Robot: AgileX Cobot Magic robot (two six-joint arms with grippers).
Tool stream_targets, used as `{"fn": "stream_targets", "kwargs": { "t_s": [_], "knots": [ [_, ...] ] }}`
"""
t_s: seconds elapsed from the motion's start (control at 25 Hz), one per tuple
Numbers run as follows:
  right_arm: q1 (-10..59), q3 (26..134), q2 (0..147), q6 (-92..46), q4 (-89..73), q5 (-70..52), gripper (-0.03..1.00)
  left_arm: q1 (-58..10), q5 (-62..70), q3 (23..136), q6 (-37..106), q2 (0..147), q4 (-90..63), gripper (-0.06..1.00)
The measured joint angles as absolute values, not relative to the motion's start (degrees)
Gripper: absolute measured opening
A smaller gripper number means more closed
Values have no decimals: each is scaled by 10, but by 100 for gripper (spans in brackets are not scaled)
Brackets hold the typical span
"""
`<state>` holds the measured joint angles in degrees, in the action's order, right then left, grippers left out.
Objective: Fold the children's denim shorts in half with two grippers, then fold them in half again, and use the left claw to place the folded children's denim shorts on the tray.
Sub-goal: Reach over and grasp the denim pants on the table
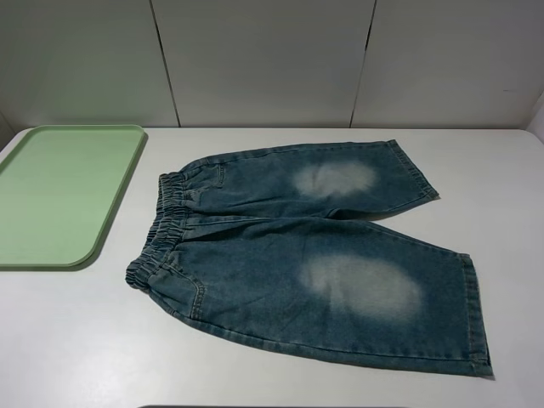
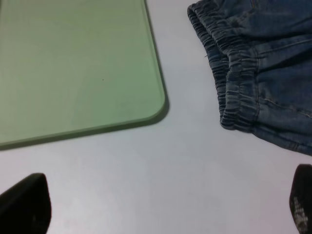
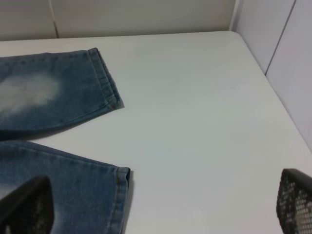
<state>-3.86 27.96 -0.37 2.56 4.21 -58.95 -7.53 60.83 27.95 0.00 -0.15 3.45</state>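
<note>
The children's denim shorts [image 1: 314, 246] lie spread flat on the white table, waistband toward the left and both legs pointing right, a pale faded patch on each leg. The light-green tray [image 1: 59, 191] rests at the table's left with nothing on it. Neither arm shows in the exterior high view. In the left wrist view the left claw [image 2: 165, 204] is open above bare table, between the tray's corner [image 2: 146, 97] and the shorts' elastic waistband [image 2: 234, 83]. In the right wrist view the right gripper [image 3: 156, 204] is open, hovering near the leg hems [image 3: 109, 87].
A white panelled wall [image 1: 272, 59] stands behind the table. A side wall [image 3: 282, 53] rises just past the table's right edge. Bare white tabletop [image 1: 85, 340] lies in front of the tray and to the right of the leg hems.
</note>
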Motion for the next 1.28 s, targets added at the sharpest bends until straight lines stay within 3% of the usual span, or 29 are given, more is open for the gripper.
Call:
{"fn": "stream_targets", "kwargs": {
  "t_s": [0.36, 0.68, 0.92, 1.28],
  "knots": [
    [-39, 316, 42, 7, 20, -591, 69, -75, 599, 311, 0, 13, 36, 98],
    [-38, 405, 190, -43, 7, -589, 69, -75, 582, 370, 9, 162, 36, 97],
    [14, 415, 255, -64, -6, -588, 69, -80, 579, 433, 114, 291, 36, 97],
    [156, 415, 337, -125, 0, -587, 69, -233, 597, 463, 222, 389, 36, 97]
  ]
}}
